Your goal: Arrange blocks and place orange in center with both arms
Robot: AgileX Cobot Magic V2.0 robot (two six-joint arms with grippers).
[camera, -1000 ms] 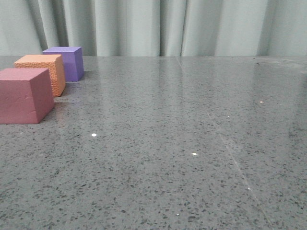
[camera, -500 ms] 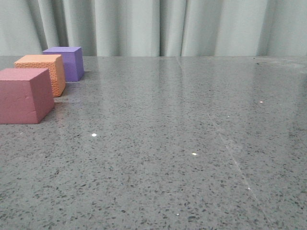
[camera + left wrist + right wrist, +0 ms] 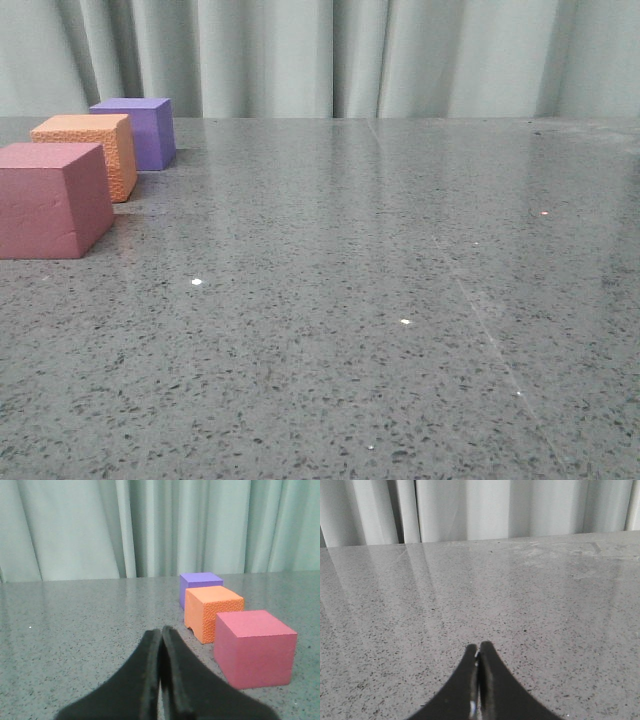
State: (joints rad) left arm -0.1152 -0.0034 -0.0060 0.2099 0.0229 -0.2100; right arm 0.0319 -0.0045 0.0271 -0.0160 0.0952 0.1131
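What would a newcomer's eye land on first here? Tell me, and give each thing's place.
Three bright foam cubes in a receding row at the table's far left: the pink-red cube nearest, the orange cube in the middle, the purple cube farthest. The rest of the speckled grey table lies before pale curtains. In the wrist views, the left claw and right claw are both shut, holding nothing.

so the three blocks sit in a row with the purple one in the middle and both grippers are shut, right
Not quite: the orange block is in the middle, between the pink-red block and the purple block, as the front view shows. The left gripper and right gripper are indeed shut.
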